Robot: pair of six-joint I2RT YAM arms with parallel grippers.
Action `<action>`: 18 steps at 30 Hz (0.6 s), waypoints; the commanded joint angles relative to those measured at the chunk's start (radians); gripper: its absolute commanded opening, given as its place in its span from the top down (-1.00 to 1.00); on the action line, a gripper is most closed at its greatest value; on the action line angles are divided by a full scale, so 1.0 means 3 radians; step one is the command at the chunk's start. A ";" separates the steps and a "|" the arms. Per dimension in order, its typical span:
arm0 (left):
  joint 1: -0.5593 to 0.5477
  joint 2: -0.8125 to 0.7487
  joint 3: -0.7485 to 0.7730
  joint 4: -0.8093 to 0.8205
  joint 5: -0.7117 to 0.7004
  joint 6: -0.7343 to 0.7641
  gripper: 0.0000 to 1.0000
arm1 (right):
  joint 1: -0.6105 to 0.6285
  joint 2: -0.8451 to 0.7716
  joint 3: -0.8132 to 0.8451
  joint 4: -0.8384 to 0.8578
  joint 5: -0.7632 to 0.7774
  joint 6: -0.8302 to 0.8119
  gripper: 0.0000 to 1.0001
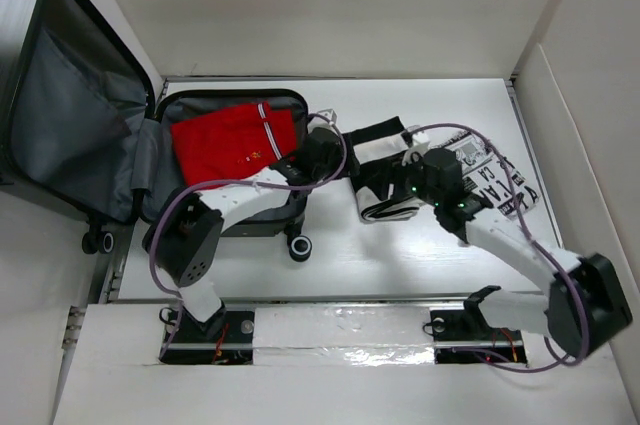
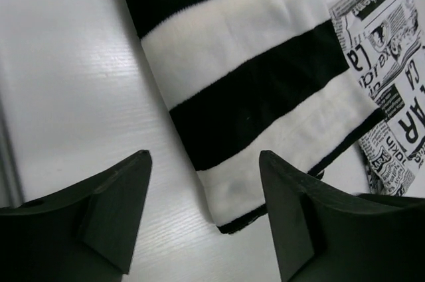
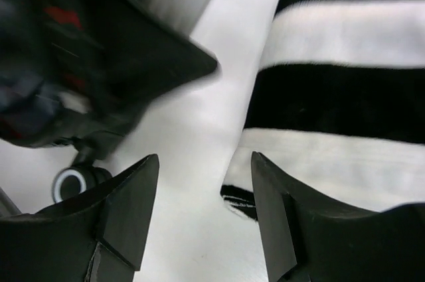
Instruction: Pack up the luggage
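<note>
Luggage [image 1: 75, 115] lies open at the left end of the counter [image 1: 400, 275]. Its lid leans up against the left wall, so the lower shell faces upward and can take things from above. 1 red garment [image 1: 232, 140] is lying flat in that shell. We judge the packing as partly done, because 2 more pieces wait outside.

The striped cloth [image 2: 252, 83], black and white and folded, lies on the counter just to the right of the luggage. The printed cloth [image 2: 392, 96] touches its far side.

Both claws are over the same end of the striped cloth. The left claw [image 2: 204, 162] has its jaws well apart and has hold of nothing: 1 finger is above bare counter, the other above the corner of the cloth. The right claw [image 3: 204, 162] is also spread and empty, again with 1 finger on each side of the cloth's edge. A luggage wheel [image 3: 70, 182] shows close by in its view.

We think this straddling is on purpose: if the jaws close, they can pinch the folded edge. 2 grips on 1 edge would probably keep the fold together during the carry to the shell. Whether the fingers already touch the cloth we cannot tell.
</note>
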 commanded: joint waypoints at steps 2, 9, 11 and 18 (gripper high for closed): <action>-0.0089 0.0264 0.0139 0.0021 -0.0174 -0.0370 -0.37 | -0.0102 -0.0685 -0.0023 -0.0373 0.0084 -0.0140 -0.33; -0.0089 0.0843 0.0415 0.0016 -0.0082 -0.0560 -0.59 | -0.0132 -0.1406 -0.0013 -0.0700 -0.0136 -0.0186 -0.44; -0.0089 0.1036 0.0527 0.0011 -0.0036 -0.0580 -0.59 | -0.0132 -0.1509 0.0023 -0.0788 -0.0202 -0.0196 -0.45; -0.0089 0.1487 0.0829 0.0000 0.0092 -0.0688 -0.56 | -0.0015 -0.1770 0.0018 -0.0788 -0.0310 -0.0109 -0.43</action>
